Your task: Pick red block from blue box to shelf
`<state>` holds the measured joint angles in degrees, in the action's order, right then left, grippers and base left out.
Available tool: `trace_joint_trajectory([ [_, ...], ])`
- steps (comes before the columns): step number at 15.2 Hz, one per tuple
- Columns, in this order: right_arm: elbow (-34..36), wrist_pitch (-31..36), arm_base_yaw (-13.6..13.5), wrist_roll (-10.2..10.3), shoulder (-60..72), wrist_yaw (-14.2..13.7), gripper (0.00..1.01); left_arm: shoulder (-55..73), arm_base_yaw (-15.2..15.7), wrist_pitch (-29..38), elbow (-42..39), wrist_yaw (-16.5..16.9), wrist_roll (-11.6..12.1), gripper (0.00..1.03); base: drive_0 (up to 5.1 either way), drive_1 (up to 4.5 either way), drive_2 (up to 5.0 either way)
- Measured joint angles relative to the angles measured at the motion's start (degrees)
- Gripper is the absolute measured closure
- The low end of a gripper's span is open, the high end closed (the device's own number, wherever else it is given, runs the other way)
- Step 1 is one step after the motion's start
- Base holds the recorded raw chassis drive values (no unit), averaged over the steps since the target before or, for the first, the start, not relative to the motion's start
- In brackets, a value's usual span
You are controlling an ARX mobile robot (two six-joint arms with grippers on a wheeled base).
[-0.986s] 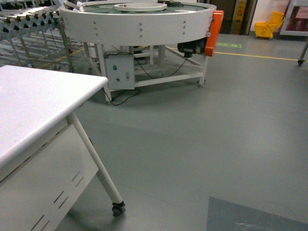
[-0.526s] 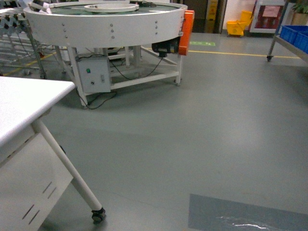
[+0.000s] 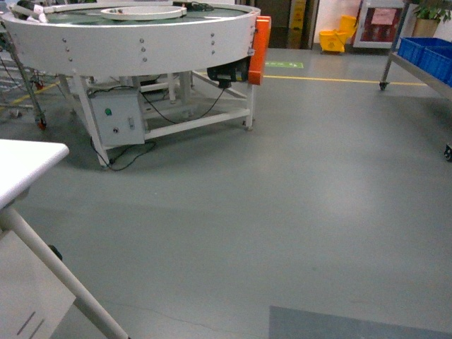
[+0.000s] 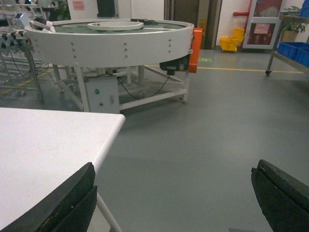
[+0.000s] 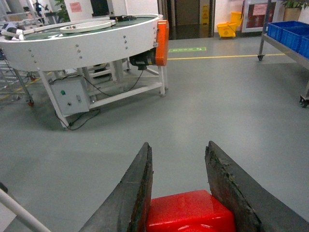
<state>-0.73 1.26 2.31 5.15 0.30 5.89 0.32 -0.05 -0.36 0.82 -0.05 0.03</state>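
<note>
While the right gripper (image 5: pixel 176 193) stays clamped on it, the red block (image 5: pixel 190 212) sits between the 2 dark, scuffed fingers (image 5: pixel 137 193), glossy w/ rounded edges, stud not visible. Left gripper (image 4: pixel 174 198) is spread wide, nothing in it, near a white table (image 4: pixel 43 145) w/ smooth rounded corner. Floor (image 3: pixel 282 212) is matte grey, w/ a yellow line far back. Far left: round white conveyor (image 3: pixel 134 39) on a tube frame, orange guard (image 3: pixel 259 39) on its right end. Far right: steel shelf (image 3: pixel 417 67) on casters holding dark blue crates (image 3: pixel 427 53). Yellow mop bucket (image 3: pixel 335 37) far behind.
</note>
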Motion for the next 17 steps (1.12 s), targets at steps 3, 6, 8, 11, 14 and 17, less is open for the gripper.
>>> trace_joint_trajectory([
  [3, 0.0, -0.1, 0.0, 0.0, 0.0, 0.0, 0.73, 0.0, 0.0, 0.1, 0.0, 0.0, 0.0, 0.05, 0.1, 4.16, -4.0],
  [6, 0.0, 0.1, 0.0, 0.0, 0.0, 0.0, 0.73, 0.0, 0.0, 0.1, 0.0, 0.0, 0.0, 0.05, 0.1, 4.2, -4.0],
  [8, 0.0, 0.0, 0.0, 0.0, 0.0, 0.0, 0.73, 0.0, 0.0, 0.0, 0.0, 0.0, 0.0, 0.05, 0.0, 4.12, -4.0],
  [11, 0.0, -0.1, 0.0, 0.0, 0.0, 0.0, 0.73, 0.0, 0.0, 0.2, 0.0, 0.0, 0.0, 0.05, 0.0, 4.03, -4.1],
  [14, 0.0, 0.2, 0.0, 0.0, 0.0, 0.0, 0.73, 0.0, 0.0, 0.3, 0.0, 0.0, 0.0, 0.05, 0.0, 4.04, -4.1],
  [17, 0.0, 0.3, 0.0, 0.0, 0.0, 0.0, 0.73, 0.0, 0.0, 0.3, 0.0, 0.0, 0.0, 0.05, -0.1, 4.0, -4.2],
])
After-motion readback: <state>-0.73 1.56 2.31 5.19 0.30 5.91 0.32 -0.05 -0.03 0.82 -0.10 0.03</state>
